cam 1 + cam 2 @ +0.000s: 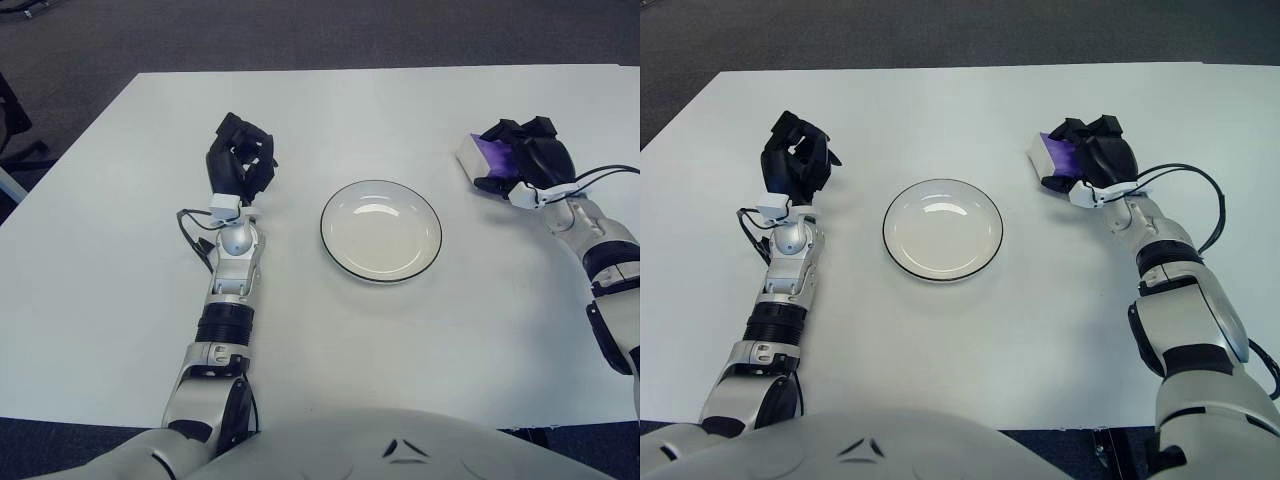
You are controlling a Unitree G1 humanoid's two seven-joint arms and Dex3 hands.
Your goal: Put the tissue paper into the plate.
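A white and purple tissue pack (478,157) sits at the right of the white table (330,330). My right hand (525,158) is at its right side, black fingers curled around the pack from the right. An empty white plate with a dark rim (380,230) lies in the middle of the table, left of the pack. My left hand (241,160) shows left of the plate with its fingers curled and nothing in them.
The white table (970,320) fills most of both views, with dark carpet (300,30) beyond its far edge. A thin black cable (1200,190) loops off my right wrist.
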